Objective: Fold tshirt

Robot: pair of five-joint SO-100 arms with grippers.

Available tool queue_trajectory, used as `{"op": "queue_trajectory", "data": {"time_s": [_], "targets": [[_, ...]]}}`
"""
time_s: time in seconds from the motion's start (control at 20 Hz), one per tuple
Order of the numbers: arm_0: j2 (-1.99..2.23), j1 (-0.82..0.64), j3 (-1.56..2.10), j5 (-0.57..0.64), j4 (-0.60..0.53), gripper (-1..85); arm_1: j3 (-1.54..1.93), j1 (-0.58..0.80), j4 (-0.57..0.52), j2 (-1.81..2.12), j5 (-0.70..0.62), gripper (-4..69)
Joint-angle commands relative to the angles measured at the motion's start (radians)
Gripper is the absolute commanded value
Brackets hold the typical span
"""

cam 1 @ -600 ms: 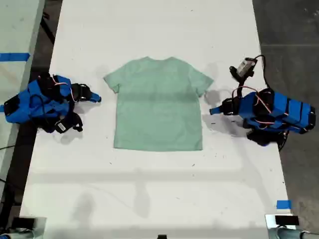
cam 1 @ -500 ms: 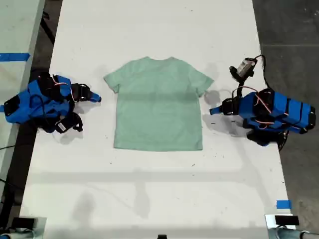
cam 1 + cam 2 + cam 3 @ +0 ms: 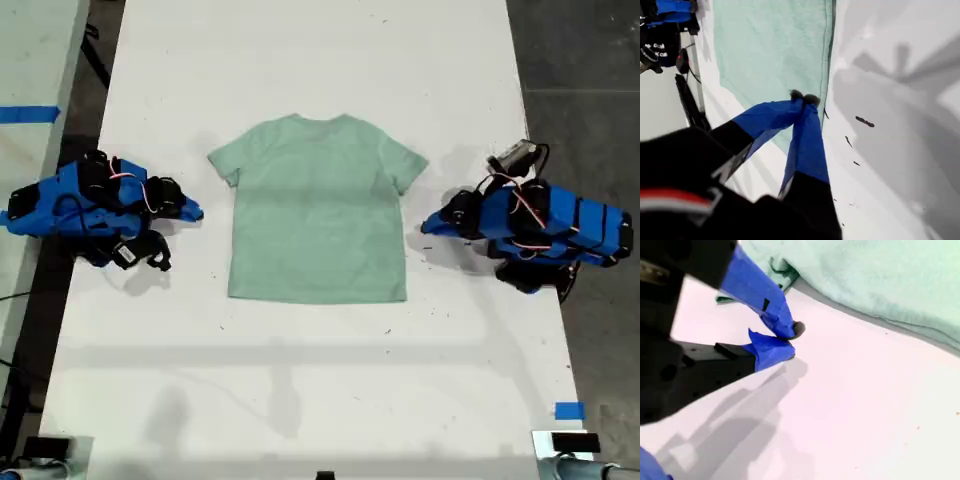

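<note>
On white table (image 3: 320,60): tshirt (image 3: 318,210) flat; both pincers clenched, empty; grey floor (image 3: 580,60).

The 2 arms are built of bright blue plastic shells over black motor blocks, with thin red and white wires looped across them. My first gripper (image 3: 802,100) and my second gripper (image 3: 785,340) have blue-taped fingers on black bases.

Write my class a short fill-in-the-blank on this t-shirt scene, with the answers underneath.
The tshirt lies spread ___ on the table.
My first gripper has its jaws ___, holding nothing.
In the exterior view, ___ blue arms flank the tshirt.
Answers: flat; shut; two.
</note>
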Motion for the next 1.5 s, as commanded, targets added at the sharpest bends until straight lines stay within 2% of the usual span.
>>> {"op": "queue_trajectory", "data": {"time_s": [0.0, 0.15, 0.3, 0.6, 0.9, 1.2, 1.45], "targets": [[-0.005, 0.021, -0.014, -0.014, 0.051, 0.1, -0.025, -0.026, 0.02, 0.006, 0.002, -1.1], [-0.005, 0.02, -0.031, -0.012, 0.018, 0.1, -0.035, -0.051, 0.04, 0.006, 0.003, -1.0], [-0.011, 0.015, -0.069, -0.015, 0.043, 0.0, -0.048, -0.058, 0.052, 0.006, -0.006, -1.2], [-0.135, 0.006, -0.163, -0.012, 0.009, 0.0, -0.21, -0.023, 0.074, -0.141, -0.101, -1.2], [-0.526, -0.066, -0.489, 0.092, -0.011, 0.0, -0.512, 0.118, 0.061, -0.551, -0.314, -1.5], [-0.805, -0.181, -0.788, 0.247, 0.048, 0.0, -0.804, 0.351, 0.081, -0.873, -0.6, -2.1], [-0.973, -0.31, -0.986, 0.353, 0.118, 0.0, -1.072, 0.502, 0.12, -1.123, -0.779, -2.2]]}}
